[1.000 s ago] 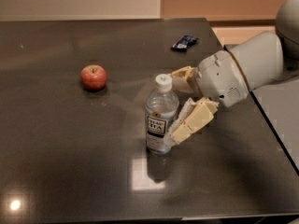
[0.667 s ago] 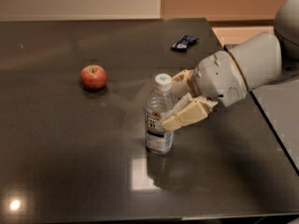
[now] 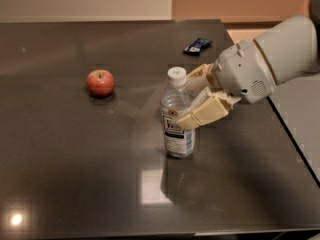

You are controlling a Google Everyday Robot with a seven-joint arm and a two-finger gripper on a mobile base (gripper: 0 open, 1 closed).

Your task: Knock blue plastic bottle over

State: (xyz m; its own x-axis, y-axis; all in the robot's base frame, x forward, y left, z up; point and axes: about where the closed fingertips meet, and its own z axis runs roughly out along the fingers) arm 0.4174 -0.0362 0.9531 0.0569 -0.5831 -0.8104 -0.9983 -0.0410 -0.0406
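Observation:
The blue plastic bottle (image 3: 176,129), clear with a white cap and a white-and-black label, stands upright near the middle of the dark table (image 3: 75,174). My gripper (image 3: 185,100) comes in from the right at the bottle's upper half. It is closing. One cream finger (image 3: 200,74) lies behind the bottle near the cap. The other finger (image 3: 205,115) lies across the front right of the bottle's body, touching it or very close.
A red apple (image 3: 100,82) sits to the left of the bottle. A small dark blue packet (image 3: 197,45) lies at the back right. The table's right edge (image 3: 295,139) runs under my arm, and its front edge is close below.
My gripper's front finger has swung up and left, from beside the bottle's base to across its body. The bottle still stands upright, but a little further right.

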